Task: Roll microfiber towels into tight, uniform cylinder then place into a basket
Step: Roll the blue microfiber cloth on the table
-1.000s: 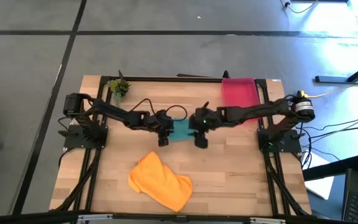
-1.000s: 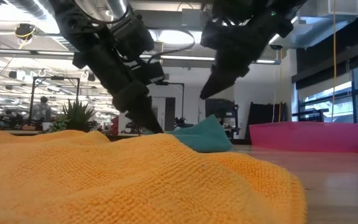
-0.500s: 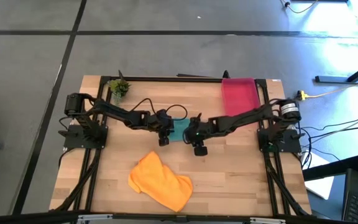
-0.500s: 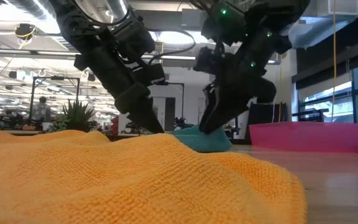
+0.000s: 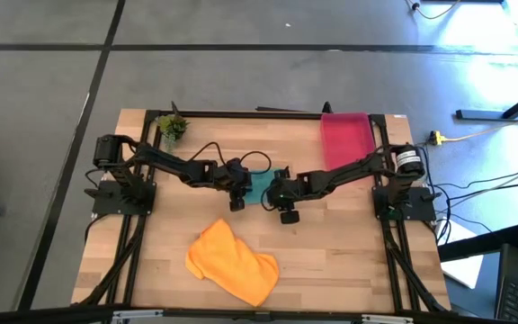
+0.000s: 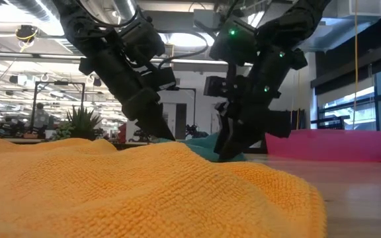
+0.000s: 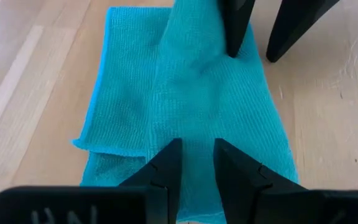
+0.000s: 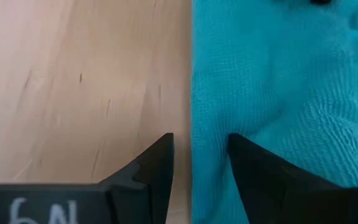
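The teal towel (image 5: 261,186) lies folded on the table's middle, between both grippers. My left gripper (image 5: 246,188) is at its left end, part open over the cloth (image 7: 194,134). My right gripper (image 5: 274,193) is open at the towel's right end. One of its fingers (image 7: 235,28) is over the cloth and the other (image 7: 294,28) is over bare wood, astride the towel's near edge (image 8: 194,155). The orange towel (image 5: 232,261) lies crumpled near the front edge. The red-pink basket (image 5: 344,135) rests at the far right. My left gripper has its two fingers part open over the teal towel (image 7: 196,146) at the towel's left end. It comes slanting down from the table's left. The towel lies on the table. My right gripper: I cannot tell whether its fingers touch the towel.
A small green plant (image 5: 172,127) stands at the far left corner. In the low view the orange towel (image 6: 144,192) fills the foreground and hides the left fingertips. Bare wood shows to the right of the orange towel.
My right gripper has come down onto the teal towel's right end, rolling about its own axis. Its finger gap looks unchanged. My left gripper has kept still over the towel.
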You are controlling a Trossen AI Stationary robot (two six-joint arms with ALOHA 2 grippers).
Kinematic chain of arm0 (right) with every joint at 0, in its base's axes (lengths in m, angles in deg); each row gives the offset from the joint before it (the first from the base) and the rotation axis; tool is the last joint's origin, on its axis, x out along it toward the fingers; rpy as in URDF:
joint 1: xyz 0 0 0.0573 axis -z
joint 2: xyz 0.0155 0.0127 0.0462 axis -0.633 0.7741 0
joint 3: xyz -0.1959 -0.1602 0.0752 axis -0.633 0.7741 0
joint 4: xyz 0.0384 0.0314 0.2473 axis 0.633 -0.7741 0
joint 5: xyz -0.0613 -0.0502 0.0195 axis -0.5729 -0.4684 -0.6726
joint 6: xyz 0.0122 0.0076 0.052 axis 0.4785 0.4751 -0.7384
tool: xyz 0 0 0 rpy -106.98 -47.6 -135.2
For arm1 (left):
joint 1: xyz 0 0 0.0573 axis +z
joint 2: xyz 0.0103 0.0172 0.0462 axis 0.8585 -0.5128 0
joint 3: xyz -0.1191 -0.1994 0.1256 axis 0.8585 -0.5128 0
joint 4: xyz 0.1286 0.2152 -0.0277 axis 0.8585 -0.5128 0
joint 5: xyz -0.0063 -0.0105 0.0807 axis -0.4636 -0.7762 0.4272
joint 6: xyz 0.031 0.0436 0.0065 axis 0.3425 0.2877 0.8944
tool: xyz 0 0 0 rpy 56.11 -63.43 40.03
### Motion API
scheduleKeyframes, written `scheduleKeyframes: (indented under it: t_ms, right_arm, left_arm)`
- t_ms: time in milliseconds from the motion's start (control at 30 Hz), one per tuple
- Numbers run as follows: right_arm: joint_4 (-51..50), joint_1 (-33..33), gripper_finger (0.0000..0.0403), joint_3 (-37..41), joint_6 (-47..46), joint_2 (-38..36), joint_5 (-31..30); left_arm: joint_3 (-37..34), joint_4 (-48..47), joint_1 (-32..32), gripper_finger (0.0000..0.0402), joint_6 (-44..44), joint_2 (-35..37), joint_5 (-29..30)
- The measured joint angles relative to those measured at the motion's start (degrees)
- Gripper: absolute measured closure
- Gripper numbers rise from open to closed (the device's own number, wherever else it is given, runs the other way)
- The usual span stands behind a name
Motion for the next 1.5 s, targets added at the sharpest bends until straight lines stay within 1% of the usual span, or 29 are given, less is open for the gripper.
scheduleKeyframes:
  t_ms: [167, 367, 433, 500, 567, 733, 933, 1100, 1200, 1267, 1400, 1500]
  right_arm:
    - [0.17, -0.07, 0.0247, -0.17, -0.39, 1.37, -1.32]
    - [0.25, -0.1, 0.0247, -0.17, -3.58, 1.51, -2.17]
    - [0.28, -0.11, 0.0254, -0.17, -3.63, 1.72, -2.56]
    - [0.4, -0.11, 0.0272, -0.16, -4.46, 1.84, -2.54]
    - [0.48, -0.11, 0.0299, -0.15, -4.92, 1.85, -2.54]
    - [0.74, -0.05, 0.0386, -0.15, -4.88, 1.93, -3.2]
    - [0.45, 0.24, 0.0395, -0.13, -5.66, 1.98, -2.06]
    - [0.22, 1.34, 0.0398, -0.13, -6.87, 1.74, 3.71]
    - [0.19, 2.12, 0.0399, -0.13, -7.98, 1.3, 8.18]
    - [-0.27, 2.71, 0.04, -0.31, -8.87, 1.0, 12.68]
    - [-2.41, 4.61, 0.0401, -1.88, -11.32, 1.25, 24.44]
    - [-2.4, 6.17, 0.0401, -2.25, -15.2, 1.3, 31.14]
  left_arm:
    - [0.0, 0.0, 0.0, 0.0319, 0.04, 0.0, -0.02]
    - [0.0, -0.02, 0.0, 0.0319, -0.01, 0.0, -0.02]
    - [0.0, -0.02, 0.0, 0.0319, -0.05, 0.0, -0.02]
    - [0.0, -0.02, 0.0, 0.0319, -0.12, 0.0, -0.02]
    - [0.0, -0.02, 0.0, 0.0319, -0.12, 0.0, -0.02]
    - [0.0, -0.02, 0.0, 0.0319, -0.12, 0.0, -0.02]
    - [0.0, -0.04, 0.0, 0.0319, -0.1, 0.0, -0.04]
    - [0.0, -0.02, 0.0, 0.0319, -0.1, 0.02, -0.02]
    - [0.0, -0.12, 0.0, 0.0319, 0.04, 0.04, -0.02]
    - [-0.02, -0.35, 0.0, 0.0319, 0.07, 0.07, -0.82]
    - [-0.02, -1.6, 0.0, 0.0319, 0.08, 0.09, -5.23]
    - [-0.02, -2.61, -0.25, 0.0319, 0.1, 0.03, -6.01]
